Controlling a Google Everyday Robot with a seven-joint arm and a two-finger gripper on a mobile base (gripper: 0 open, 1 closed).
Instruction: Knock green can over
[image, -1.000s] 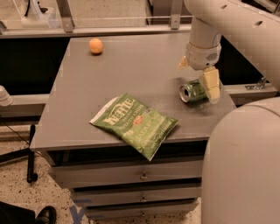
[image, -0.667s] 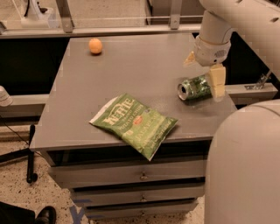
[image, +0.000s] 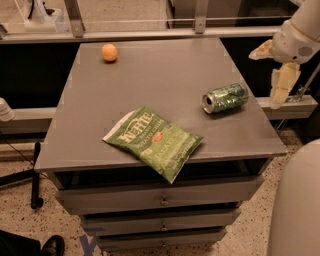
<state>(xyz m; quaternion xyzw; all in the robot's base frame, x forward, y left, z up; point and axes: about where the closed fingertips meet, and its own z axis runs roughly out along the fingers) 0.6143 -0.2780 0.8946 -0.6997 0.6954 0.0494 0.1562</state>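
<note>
1. The green can (image: 226, 97) is found lying on its side on the right part of the table (image: 165, 75), its silver top turned toward the chip bag (image: 155, 141). It is well apart from the bag and the orange ball (image: 109, 52).
2. The gripper (image: 265, 79) is seen beyond the table's right edge, above and to the right of the can, no longer beside it. One second ago one finger was pressed close against the can's right side; now a clear gap is noted between them.
3. The fingers (image: 283, 84) are spread wide and nothing is held – one points left, the other hangs down.
4. The can's place and pose are judged about unchanged across the last second – already toppled, and not seen to roll.
5. Meaning for the task: the knock-over is judged done. Only the arm's retreat appears to be in hand; no further contact seems called for unless the can is disturbed.
</note>
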